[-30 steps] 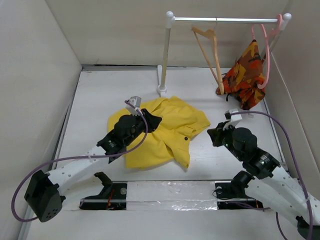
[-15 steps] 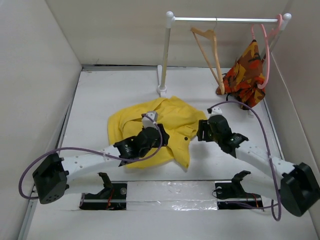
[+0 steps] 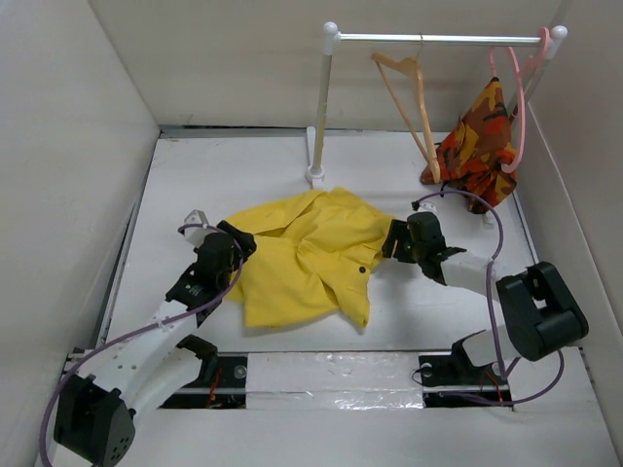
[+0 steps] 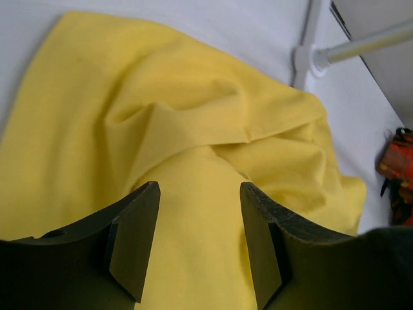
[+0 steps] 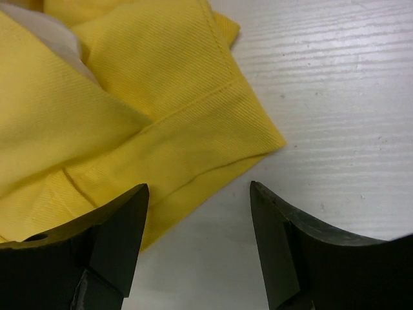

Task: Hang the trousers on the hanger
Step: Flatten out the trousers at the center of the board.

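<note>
The yellow trousers [image 3: 302, 255] lie crumpled flat on the white table [image 3: 195, 175], in the middle, in front of the rail's post [image 3: 319, 107]. The left gripper [image 4: 199, 194] is raised above the trousers' left edge. Its 2 fingers are spread wide with yellow cloth showing in the gap, and they grip nothing. The right gripper [image 5: 198, 187] sits at the trousers' right edge, its jaws also wide apart and holding nothing. A hemmed corner of the cloth lies just ahead of its gap, with bare table beside it. The wooden hanger [image 3: 414, 97] hangs by its hook from the rail [image 3: 438, 39] at the back, well apart from the trousers. Further right on the rail hang a pink hanger [image 3: 518, 97] and an orange-red patterned garment [image 3: 477, 146].
</note>
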